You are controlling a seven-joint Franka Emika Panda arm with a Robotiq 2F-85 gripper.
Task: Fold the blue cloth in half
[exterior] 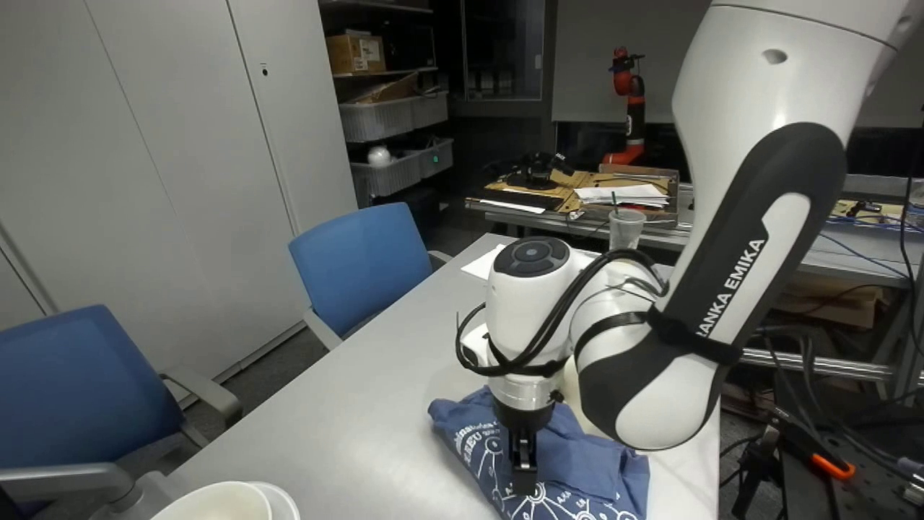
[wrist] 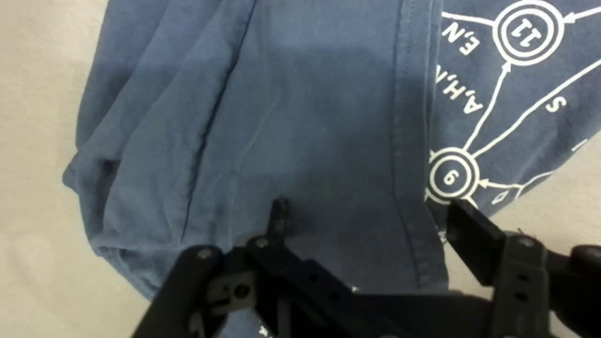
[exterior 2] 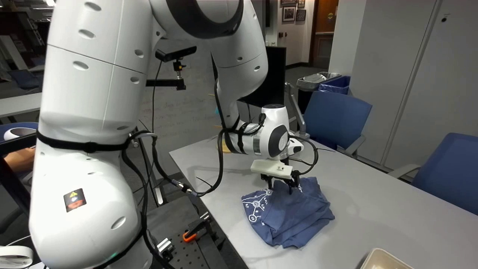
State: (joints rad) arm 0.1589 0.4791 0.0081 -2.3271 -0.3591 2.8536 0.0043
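1. Our blue cloth (exterior 2: 298, 218) sits rumpled on the table (exterior 2: 373, 213), one flap (wrist: 328, 117) covering some print (wrist: 528, 33), so we'd call it partly folded.
2. The gripper (wrist: 371, 218) is spread apart over it, pinching nothing; it straddles the hem (wrist: 407, 131), we reckon to grab that edge.

Blue chairs (exterior: 361, 260) stand along a grey table (exterior: 346, 404), before tall pale cabinets (exterior: 202, 144).
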